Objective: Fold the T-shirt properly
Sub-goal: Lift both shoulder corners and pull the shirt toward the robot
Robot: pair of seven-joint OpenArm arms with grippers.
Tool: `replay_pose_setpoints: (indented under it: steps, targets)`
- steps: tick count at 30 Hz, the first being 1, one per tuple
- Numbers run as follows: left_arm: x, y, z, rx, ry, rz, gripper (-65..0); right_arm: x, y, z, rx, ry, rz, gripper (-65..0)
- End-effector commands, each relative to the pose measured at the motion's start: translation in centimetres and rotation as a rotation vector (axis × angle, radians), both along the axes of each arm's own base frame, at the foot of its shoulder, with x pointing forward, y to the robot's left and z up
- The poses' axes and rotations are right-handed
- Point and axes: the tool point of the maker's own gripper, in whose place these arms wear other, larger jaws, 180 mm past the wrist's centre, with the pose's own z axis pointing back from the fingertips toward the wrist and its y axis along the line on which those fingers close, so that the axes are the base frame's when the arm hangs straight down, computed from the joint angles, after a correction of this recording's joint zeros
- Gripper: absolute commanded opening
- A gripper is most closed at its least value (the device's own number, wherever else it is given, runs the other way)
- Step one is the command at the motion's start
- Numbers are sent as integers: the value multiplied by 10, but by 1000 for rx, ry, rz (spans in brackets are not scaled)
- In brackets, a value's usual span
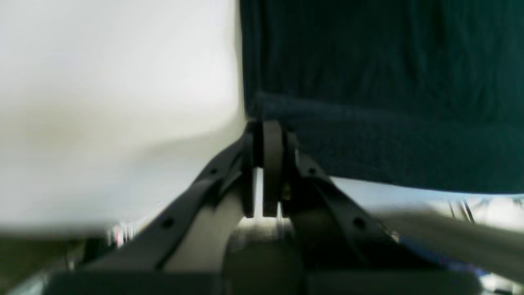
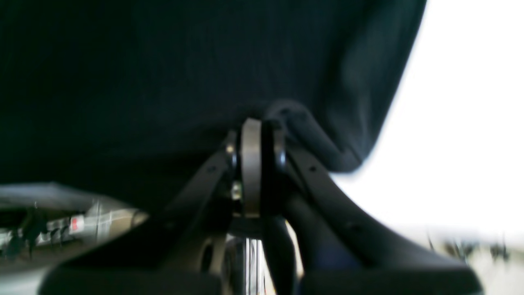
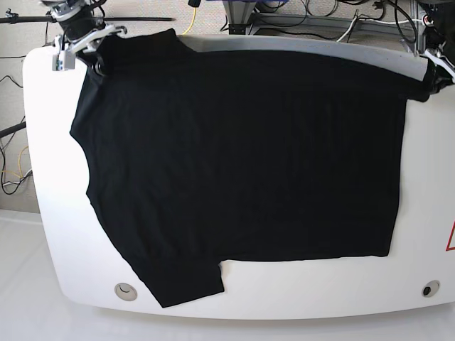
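Right gripper is clamped on the far-left corner of the large black short-sleeved cloth T-shirt, which is spread plain-side up across the white rounded table. Left gripper is pinching the far-right corner. Light, limp fabric that will sag, so grip at hems and corners.

white tabletop and floor clutter

the tabletop has rounded corners; a round metal fitting sits in its near left corner, another in its near right, a red triangle mark at its right edge. behind its far edge lie cables and a yellow cord.
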Motion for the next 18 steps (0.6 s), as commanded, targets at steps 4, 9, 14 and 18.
replay_pose_setpoints:
  steps: [4, 9, 14, 18]
  targets:
    - [24, 0, 20, 7, -84, 4, -650, 23, -2, 20, -14, -94, 15, -650]
    - [37, 7, 24, -14, -115, 71, -650, 38, -2, 25, -23, -127, 21, -650]
    - [48, 12, 28, -15, -140, 110, -650, 53, -3, 32, -32, -166, 24, -650]
    - [51, 18, 33, 0, -162, 121, -650, 62, 0, 37, -41, -191, 38, -650]
